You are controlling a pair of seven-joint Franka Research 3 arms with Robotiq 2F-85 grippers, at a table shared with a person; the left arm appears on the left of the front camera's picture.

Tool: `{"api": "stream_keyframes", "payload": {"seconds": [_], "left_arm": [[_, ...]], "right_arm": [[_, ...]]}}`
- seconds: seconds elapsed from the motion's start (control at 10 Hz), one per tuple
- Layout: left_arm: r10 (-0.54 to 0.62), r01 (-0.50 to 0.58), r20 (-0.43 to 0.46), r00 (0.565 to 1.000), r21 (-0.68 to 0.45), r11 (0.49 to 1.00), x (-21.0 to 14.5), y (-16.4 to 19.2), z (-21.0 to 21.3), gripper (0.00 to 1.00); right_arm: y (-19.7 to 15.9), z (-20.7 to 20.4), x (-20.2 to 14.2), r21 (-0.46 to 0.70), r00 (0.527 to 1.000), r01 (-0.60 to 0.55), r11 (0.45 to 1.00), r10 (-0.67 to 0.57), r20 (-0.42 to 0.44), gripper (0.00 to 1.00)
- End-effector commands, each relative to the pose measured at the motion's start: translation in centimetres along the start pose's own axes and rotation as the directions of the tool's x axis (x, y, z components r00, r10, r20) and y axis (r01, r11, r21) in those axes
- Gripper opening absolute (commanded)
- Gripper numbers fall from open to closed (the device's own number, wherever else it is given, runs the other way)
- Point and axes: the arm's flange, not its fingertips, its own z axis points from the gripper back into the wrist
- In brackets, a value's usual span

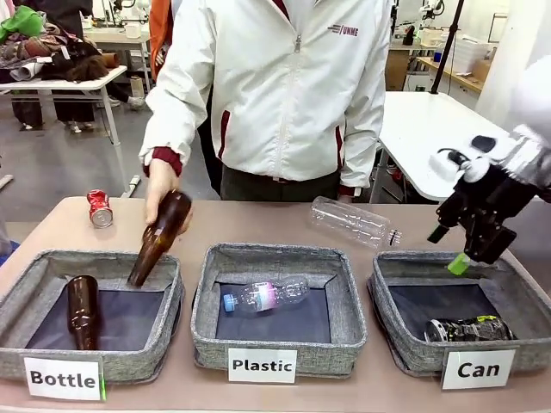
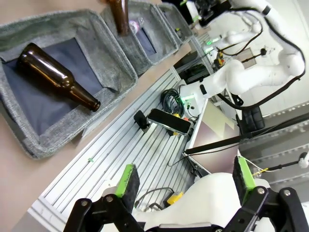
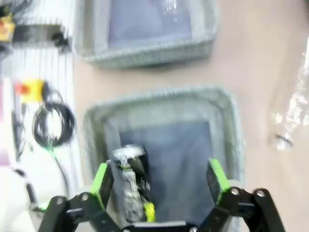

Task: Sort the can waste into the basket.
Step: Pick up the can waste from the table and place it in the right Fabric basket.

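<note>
One dark can (image 3: 130,188), blurred, lies in the basket (image 3: 159,99) below the right hand (image 3: 158,176).

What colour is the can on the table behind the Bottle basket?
The can is red with white marks; the front view shows it best.

Front faces person (image 1: 284,86) across table (image 1: 52,228), left wrist oblique, right wrist above basket (image 3: 159,99)

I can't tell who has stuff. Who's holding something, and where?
The left gripper and right gripper are empty; the person's hand grips a brown bottle by its wide end.
</note>
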Motion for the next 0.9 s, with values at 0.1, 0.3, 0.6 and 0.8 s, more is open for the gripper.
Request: {"api": "stream_keyframes", "payload": {"seconds": [0.1, 0.3, 0.6, 0.8], "left_arm": [[-0.074, 0.073, 0.030, 0.997, 0.019, 0.997, -2.4, -4.3, 7.4, 1.00], [-0.169, 0.168, 0.014, 0.985, 0.072, 0.983, -6.3, -5.6, 12.1, 1.00], [-0.218, 0.211, 0.101, 0.971, 0.080, 0.974, -9.2, -5.6, 13.6, 1.00], [-0.246, 0.242, 0.130, 0.961, 0.044, 0.969, -8.3, -5.7, 13.8, 1.00]], "right_arm": [[0.1, 2.2, -2.9, 0.178, 0.558, 0.359, 0.916, -0.364, 0.746, 1.00], [0.1, 2.4, -7.3, 0.422, 0.254, 0.413, 0.807, -0.547, 0.798, 1.00], [1.3, 3.4, -14.0, 0.591, -0.084, 0.405, 0.698, -0.615, 0.784, 1.00], [1.0, 2.5, -15.2, 0.607, -0.104, 0.447, 0.657, -0.636, 0.764, 1.00]]}}
